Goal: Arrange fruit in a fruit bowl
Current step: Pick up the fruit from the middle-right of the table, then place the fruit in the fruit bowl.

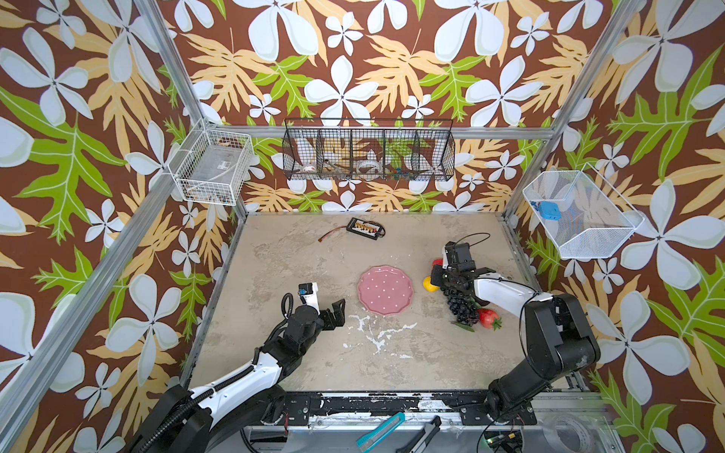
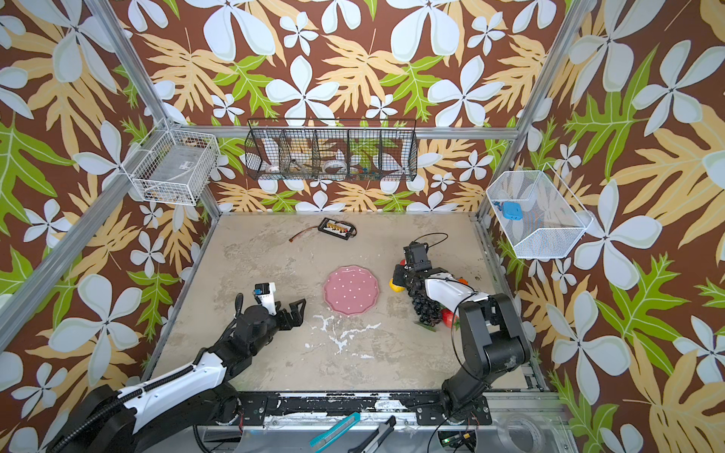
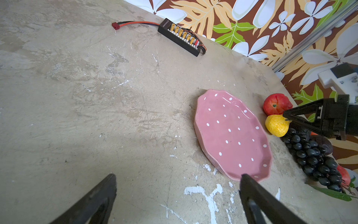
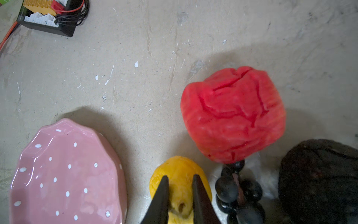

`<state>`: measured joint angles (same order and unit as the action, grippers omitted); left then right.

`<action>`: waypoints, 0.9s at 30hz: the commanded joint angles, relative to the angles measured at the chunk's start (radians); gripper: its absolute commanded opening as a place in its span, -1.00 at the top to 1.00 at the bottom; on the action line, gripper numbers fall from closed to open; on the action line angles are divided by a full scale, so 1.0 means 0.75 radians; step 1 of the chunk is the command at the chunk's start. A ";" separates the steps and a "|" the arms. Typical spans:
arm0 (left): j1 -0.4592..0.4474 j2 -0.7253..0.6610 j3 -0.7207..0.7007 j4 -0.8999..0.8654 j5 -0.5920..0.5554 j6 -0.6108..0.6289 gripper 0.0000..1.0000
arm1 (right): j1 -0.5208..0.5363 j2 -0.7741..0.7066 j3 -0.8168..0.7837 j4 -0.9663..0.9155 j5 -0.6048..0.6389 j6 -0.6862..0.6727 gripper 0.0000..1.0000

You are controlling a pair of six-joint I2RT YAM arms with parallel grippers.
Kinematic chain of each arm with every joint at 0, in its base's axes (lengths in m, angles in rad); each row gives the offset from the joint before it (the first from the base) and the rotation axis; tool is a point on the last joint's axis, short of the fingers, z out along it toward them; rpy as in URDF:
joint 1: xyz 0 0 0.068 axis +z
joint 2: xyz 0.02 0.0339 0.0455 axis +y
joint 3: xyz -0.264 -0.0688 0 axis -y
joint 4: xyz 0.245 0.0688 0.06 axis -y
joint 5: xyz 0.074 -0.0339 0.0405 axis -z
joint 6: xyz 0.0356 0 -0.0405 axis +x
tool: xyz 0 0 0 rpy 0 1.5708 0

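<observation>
- Right wrist view: pinches yellow pear (image 4: pixel 174 164) with narrow-set right gripper (image 4: pixel 181 176), right of pink polka-dot dish (image 4: pixel 67 174).
- Spreads left gripper (image 3: pixel 178 175) wide, empty, left of dish.

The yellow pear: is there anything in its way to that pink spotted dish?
Nothing visible. Only a bare strip of table lies between the yellow pear and the pink dish. The red apple and the grape bunch sit on the pear's other sides, away from the dish.

The fruit (image 1: pixel 462 309) clusters just right of the fruit bowl (image 1: pixel 386 291), connector board (image 1: pixel 364 228) behind.
</observation>
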<state>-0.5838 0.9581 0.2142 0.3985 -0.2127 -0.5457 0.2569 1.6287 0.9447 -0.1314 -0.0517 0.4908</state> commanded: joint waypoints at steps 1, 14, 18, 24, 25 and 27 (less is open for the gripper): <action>-0.001 0.001 0.008 0.021 -0.015 0.002 -0.99 | 0.017 -0.019 0.034 -0.035 0.026 -0.029 0.62; -0.001 -0.005 0.011 0.011 -0.035 -0.001 -1.00 | 0.260 0.074 0.296 -0.094 0.103 -0.079 0.61; -0.001 -0.021 0.011 0.005 -0.040 0.002 -1.00 | 0.326 0.147 0.380 -0.103 0.122 -0.081 0.61; -0.001 -0.046 0.008 -0.010 -0.060 0.000 -0.99 | 0.422 0.243 0.472 -0.112 0.167 -0.091 0.61; -0.001 -0.048 0.008 -0.011 -0.060 0.000 -0.99 | 0.435 0.258 0.483 -0.111 0.178 -0.093 0.61; -0.001 -0.052 0.008 -0.012 -0.059 -0.001 -1.00 | 0.453 0.283 0.502 -0.111 0.190 -0.101 0.60</action>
<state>-0.5838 0.9234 0.2157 0.3920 -0.2432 -0.5457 0.5846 1.8267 1.3056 -0.2104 0.0540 0.4328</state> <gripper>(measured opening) 0.997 0.197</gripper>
